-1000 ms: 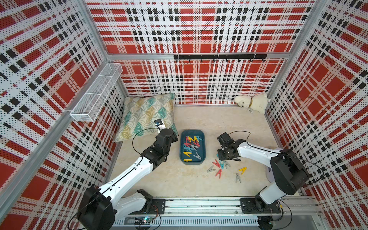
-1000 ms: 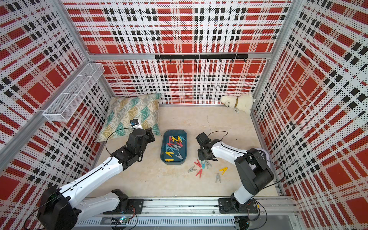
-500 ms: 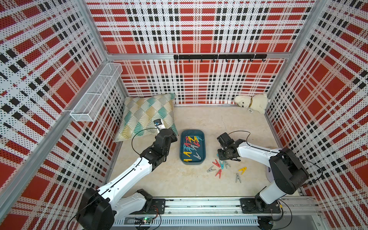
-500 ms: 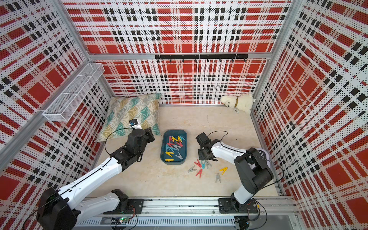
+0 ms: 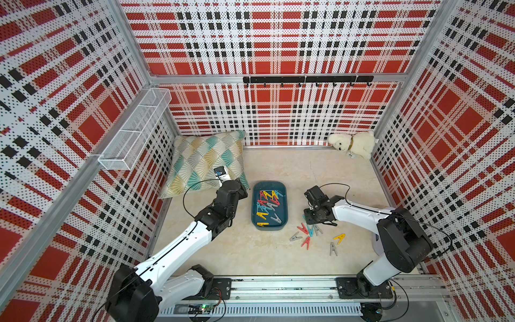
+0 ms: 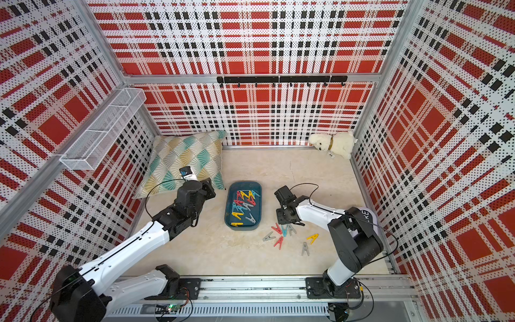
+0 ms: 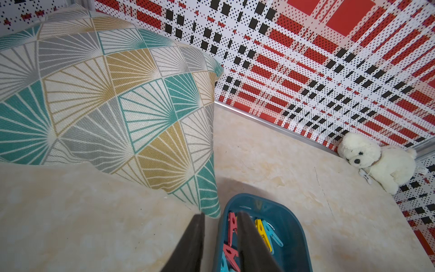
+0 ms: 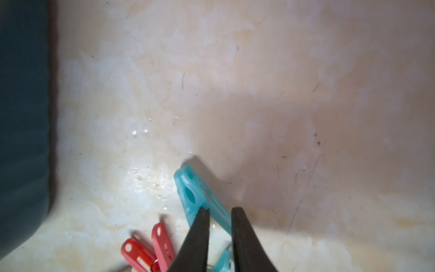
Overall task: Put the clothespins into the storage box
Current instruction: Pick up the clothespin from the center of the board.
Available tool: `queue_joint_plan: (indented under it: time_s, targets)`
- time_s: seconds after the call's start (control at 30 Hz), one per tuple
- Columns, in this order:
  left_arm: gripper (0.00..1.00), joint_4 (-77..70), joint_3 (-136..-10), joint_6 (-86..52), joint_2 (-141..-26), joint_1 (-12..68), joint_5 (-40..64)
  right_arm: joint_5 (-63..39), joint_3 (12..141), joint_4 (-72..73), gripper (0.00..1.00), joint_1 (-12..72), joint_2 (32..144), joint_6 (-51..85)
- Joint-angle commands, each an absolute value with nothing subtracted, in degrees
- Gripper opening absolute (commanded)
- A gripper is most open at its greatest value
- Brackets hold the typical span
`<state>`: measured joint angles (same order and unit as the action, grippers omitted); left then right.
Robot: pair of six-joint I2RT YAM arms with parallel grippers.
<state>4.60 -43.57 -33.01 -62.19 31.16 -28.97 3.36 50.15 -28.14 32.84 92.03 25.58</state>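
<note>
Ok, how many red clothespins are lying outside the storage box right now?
2. One red clothespin lies by the right gripper; a second red clothespin lies just past it, farther from the storage box. The gripper may hide others.

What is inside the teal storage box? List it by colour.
The storage box holds a loose pile of clothespins: yellow, red, light blue and grey. They overlap, so any beneath are hidden; the count is unclear.

Red, black and white plaid perforated walls (image 5: 278,41) enclose a pale marbled floor (image 5: 306,172). A fan-patterned cushion (image 5: 206,159) sits left of centre, a white plush dog (image 5: 354,143) at right; a black rail (image 5: 306,79), apparently hooked, crosses the back wall.
</note>
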Motion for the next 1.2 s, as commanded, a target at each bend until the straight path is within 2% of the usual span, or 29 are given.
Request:
queue_joint_plan:
  time_s: [0.0,0.2,0.33,0.73,1.17]
  targets:
    - [0.30,4.9,-44.9,-32.9,-61.1,31.2,-29.6,1.8,51.5,-26.7,0.21,33.1,94.4,27.0]
    - [0.30,5.2,-45.0,-32.8,-61.1,31.2,-29.7,1.7,57.0,-26.3,0.21,33.1,97.2,29.4]
    - [0.30,6.0,-44.9,-32.8,-60.1,31.2,-30.3,1.0,58.4,-28.0,0.25,33.1,96.7,27.7]
    - [0.30,6.4,-44.9,-33.1,-59.6,31.3,-30.3,2.0,54.1,-30.4,0.27,33.1,92.8,24.3]
    - [0.30,6.7,-45.4,-32.9,-59.8,31.6,-31.2,2.8,55.4,-28.8,0.24,33.1,97.0,24.0]
